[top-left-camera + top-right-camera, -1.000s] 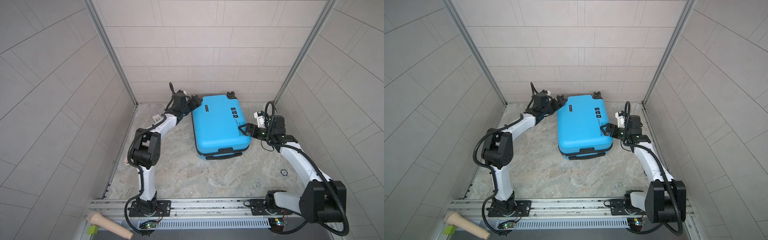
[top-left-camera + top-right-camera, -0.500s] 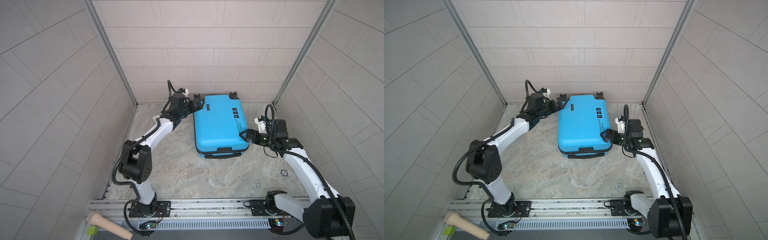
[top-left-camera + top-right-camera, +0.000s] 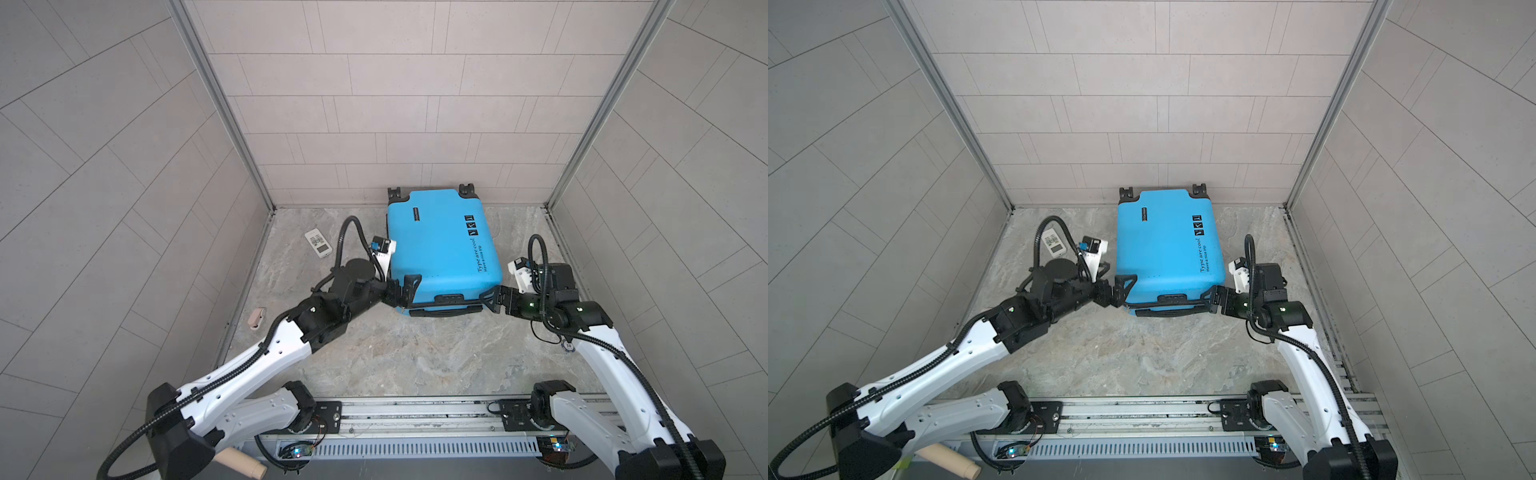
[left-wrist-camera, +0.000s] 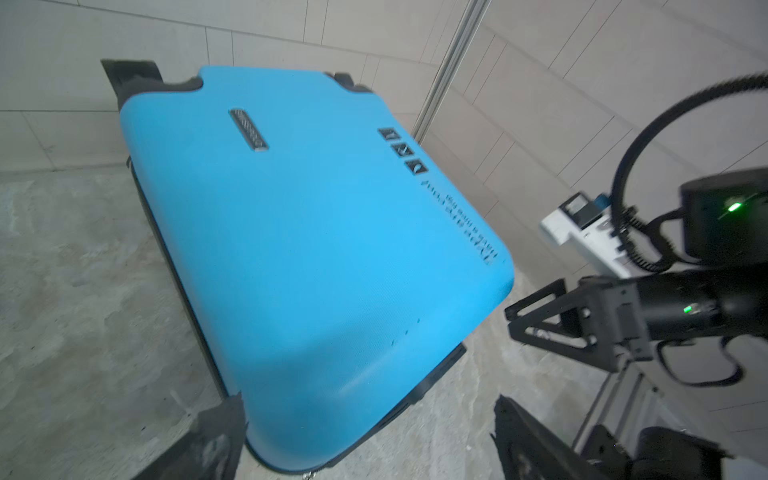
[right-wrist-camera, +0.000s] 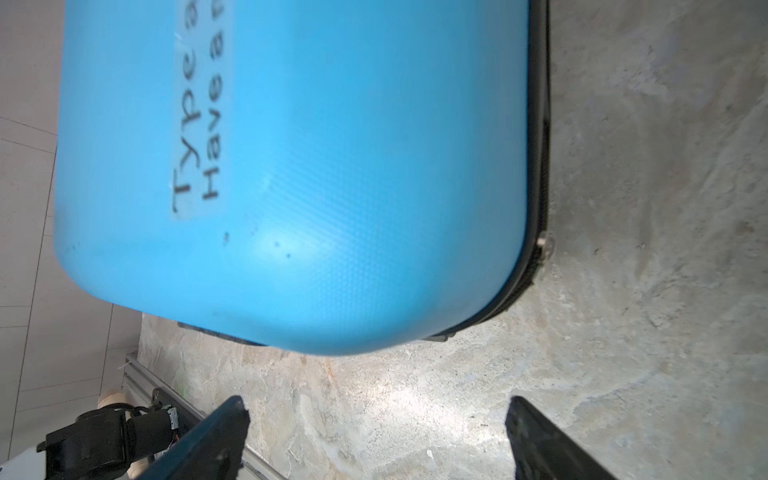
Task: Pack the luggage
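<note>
The luggage [image 3: 440, 245] [image 3: 1167, 245] is a small bright-blue hard-shell suitcase lying flat on the stone-patterned floor [image 3: 395, 353], towards the back of the cell and a little right of the middle. Its two visible black wheels [image 3: 395, 193] point at the rear tiled wall and its black handle [image 3: 446, 298] faces the robot. Black lettering, "Type are cool" over a smaller line, runs along its right side below three small square marks, and a narrow dark badge sits near the far left. The shell is lightly textured, with a black zipper band along its lower edge in the right wrist view [image 5: 536, 166]. Compared with a second ago, the case lies in roughly the same spot, but both arms have drawn back from its sides to its near end. The left gripper [image 3: 405, 289], earlier up by the far-left corner, now stands at the near-left corner with its jaws spread wide and the corner between them; whether a finger touches the shell cannot be told. The right gripper [image 3: 492, 301], earlier beside the right edge, now sits just off the near-right corner, also spread wide, with bare floor between its fingertips and the shell. With the left arm gone from there, a white remote control [image 3: 318, 244] lies fully exposed on the floor left of the case. The suitcase is the only container here; its two halves are closed together, so nothing inside it shows.
</note>
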`<state>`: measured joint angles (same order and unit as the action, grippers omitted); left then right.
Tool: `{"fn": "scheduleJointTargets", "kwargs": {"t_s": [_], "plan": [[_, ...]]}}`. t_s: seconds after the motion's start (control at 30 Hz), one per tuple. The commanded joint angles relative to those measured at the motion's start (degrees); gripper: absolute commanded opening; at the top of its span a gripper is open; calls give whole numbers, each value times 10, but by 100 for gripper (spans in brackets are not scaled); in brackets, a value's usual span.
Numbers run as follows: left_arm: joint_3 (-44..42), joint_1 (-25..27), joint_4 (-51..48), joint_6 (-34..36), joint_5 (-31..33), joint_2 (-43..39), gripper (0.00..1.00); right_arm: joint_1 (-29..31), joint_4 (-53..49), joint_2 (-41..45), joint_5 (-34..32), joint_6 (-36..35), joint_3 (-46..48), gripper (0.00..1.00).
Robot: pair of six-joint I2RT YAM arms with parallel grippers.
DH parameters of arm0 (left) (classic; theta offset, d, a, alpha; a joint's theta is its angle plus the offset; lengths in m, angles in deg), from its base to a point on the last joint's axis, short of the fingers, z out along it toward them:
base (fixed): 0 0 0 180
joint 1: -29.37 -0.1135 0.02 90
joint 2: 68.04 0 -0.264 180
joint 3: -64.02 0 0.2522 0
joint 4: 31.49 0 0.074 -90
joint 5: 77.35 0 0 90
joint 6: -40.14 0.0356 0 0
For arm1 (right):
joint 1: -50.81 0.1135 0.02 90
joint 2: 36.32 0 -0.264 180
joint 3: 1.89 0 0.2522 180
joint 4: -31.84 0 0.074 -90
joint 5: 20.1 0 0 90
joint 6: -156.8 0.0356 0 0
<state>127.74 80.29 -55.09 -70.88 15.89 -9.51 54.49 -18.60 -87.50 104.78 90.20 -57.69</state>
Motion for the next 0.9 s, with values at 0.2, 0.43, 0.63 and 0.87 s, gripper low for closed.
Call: {"fn": "scheduleJointTargets", "kwargs": {"t_s": [0.2,0.43,0.63,0.87], "plan": [[-106,123,40,5,203,-5,95,52,24,0,-48,32,30,97],[-137,85,123,-14,199,35,95,58,62,-26,-69,54,31,94],[-123,31,173,-17,144,80,95,58,100,-65,-87,80,19,89],[-99,-13,210,-21,109,124,94,58,123,-139,-105,82,-30,85]]}}
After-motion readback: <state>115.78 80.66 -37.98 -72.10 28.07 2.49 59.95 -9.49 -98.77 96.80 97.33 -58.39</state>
